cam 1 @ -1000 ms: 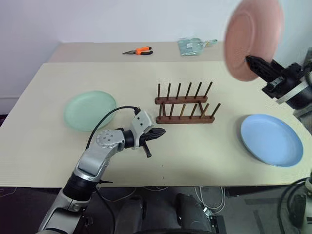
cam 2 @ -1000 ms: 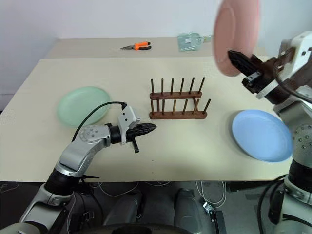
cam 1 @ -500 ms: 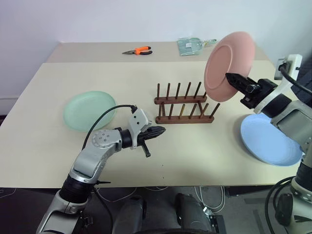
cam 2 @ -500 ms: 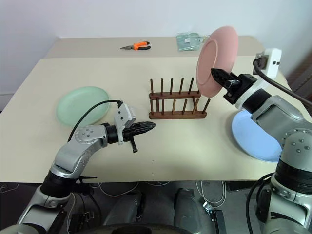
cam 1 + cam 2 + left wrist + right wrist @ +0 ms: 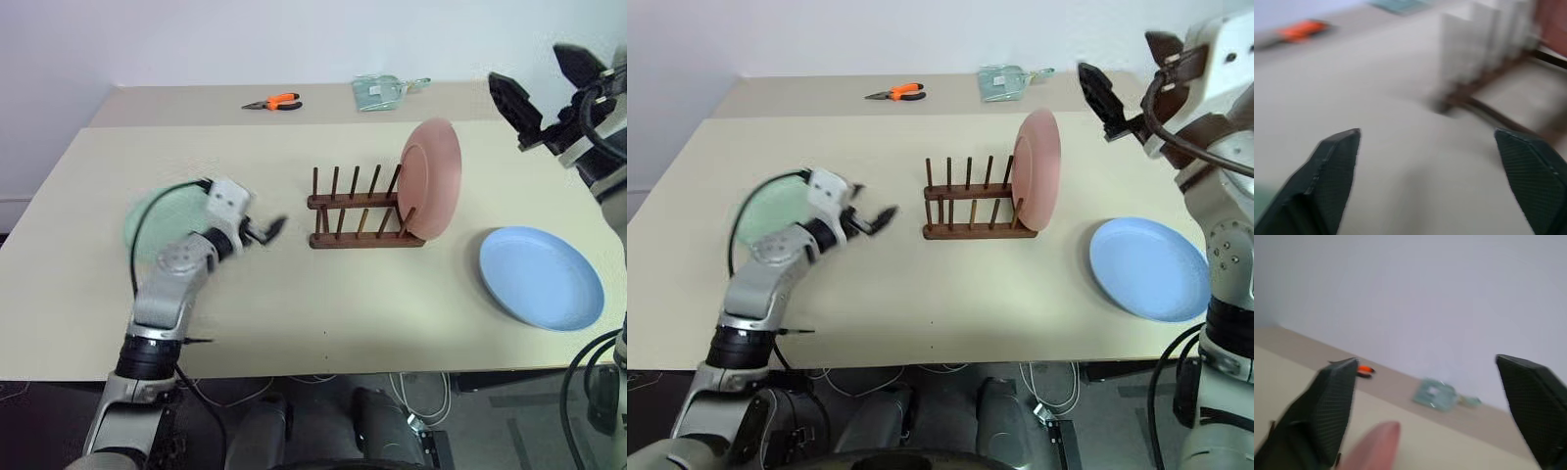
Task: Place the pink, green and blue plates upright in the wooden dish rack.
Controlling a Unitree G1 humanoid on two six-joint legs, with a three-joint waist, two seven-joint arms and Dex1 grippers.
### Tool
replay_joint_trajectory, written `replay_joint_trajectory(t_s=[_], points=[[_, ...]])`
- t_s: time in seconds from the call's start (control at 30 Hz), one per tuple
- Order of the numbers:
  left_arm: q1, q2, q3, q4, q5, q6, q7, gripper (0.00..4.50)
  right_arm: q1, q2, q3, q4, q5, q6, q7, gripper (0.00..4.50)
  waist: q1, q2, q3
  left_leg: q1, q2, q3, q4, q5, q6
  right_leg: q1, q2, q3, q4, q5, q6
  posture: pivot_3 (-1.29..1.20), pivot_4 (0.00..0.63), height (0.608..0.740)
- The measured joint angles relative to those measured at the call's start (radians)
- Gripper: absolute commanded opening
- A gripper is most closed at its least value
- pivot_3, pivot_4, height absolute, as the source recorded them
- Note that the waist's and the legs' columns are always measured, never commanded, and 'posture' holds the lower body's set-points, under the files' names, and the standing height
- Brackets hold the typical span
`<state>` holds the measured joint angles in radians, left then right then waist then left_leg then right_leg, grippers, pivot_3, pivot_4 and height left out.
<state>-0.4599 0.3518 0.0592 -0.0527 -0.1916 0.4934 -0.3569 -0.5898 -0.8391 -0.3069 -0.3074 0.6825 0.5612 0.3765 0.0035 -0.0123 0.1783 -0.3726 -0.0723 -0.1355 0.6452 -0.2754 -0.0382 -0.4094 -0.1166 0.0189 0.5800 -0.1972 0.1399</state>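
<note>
The pink plate [image 5: 431, 179] stands upright in the right end of the wooden dish rack [image 5: 358, 211], free of both grippers. My right gripper [image 5: 544, 83] hangs open and empty in the air, above and to the right of it; the plate's rim [image 5: 1374, 445] shows below its fingers. The green plate [image 5: 145, 223] lies flat at the left, partly hidden by my left arm. My left gripper [image 5: 268, 229] is open and empty between the green plate and the rack, pointing towards the rack [image 5: 1484, 73]. The blue plate [image 5: 541, 277] lies flat at the right.
Orange pliers [image 5: 277, 101] and a clear packet [image 5: 380, 91] lie on the far table behind the rack. The table's front edge [image 5: 323, 372] runs close below my left arm. Bare tabletop lies in front of the rack.
My right gripper set the pink plate into the rack's right end, opened and lifted away up and to the right. My left gripper opened and swung left and back, over the green plate's edge.
</note>
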Motion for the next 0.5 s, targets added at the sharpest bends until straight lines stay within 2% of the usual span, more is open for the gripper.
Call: replay_joint_trajectory(t_s=[0.07,0.17,0.27,0.43,0.5], points=[[-0.023,0.013,0.09,0.046,0.035,0.007,0.131,4.31,0.001,-0.004,0.062,-0.08,0.036,0.02,0.084,4.43,-0.007,0.0,0.0,0.0,0.0,0.0,-0.001,0.0,0.0,-0.001,0.0,0.0,0.0,0.002,-0.002,0.0,0.15,0.74],[-0.035,0.068,0.263,0.094,0.096,0.071,0.346,4.31,0.025,-0.005,0.228,-0.261,0.054,0.042,0.21,4.43,-0.021,-0.002,-0.001,0.0,0.001,-0.001,-0.002,0.0,0.0,-0.002,0.001,0.0,0.002,0.001,-0.001,0.0,0.15,0.74],[-0.038,0.08,0.386,0.082,0.099,0.153,0.449,4.31,0.053,0.034,0.375,-0.284,-0.009,0.041,0.249,4.43,-0.01,-0.005,-0.001,0.0,-0.001,-0.002,0.0,0.0,0.0,0.0,-0.001,0.0,0.001,0.001,0.001,0.0,0.15,0.74],[-0.005,0.013,0.549,0.024,0.009,0.357,0.493,4.31,0.094,0.121,0.51,-0.221,-0.144,-0.012,0.278,4.43,0.012,-0.008,-0.002,-0.001,-0.002,-0.003,0.002,0.0,-0.001,0.0,-0.001,-0.001,0.001,0.002,0.0,0.0,0.15,0.74],[0.036,-0.022,0.564,-0.012,-0.05,0.446,0.463,4.31,0.118,0.14,0.539,-0.196,-0.184,-0.038,0.29,4.43,0.011,-0.009,-0.002,-0.001,-0.002,-0.003,0.001,0.0,-0.001,0.0,-0.001,-0.001,0.002,0.002,0.0,0.0,0.15,0.74]])
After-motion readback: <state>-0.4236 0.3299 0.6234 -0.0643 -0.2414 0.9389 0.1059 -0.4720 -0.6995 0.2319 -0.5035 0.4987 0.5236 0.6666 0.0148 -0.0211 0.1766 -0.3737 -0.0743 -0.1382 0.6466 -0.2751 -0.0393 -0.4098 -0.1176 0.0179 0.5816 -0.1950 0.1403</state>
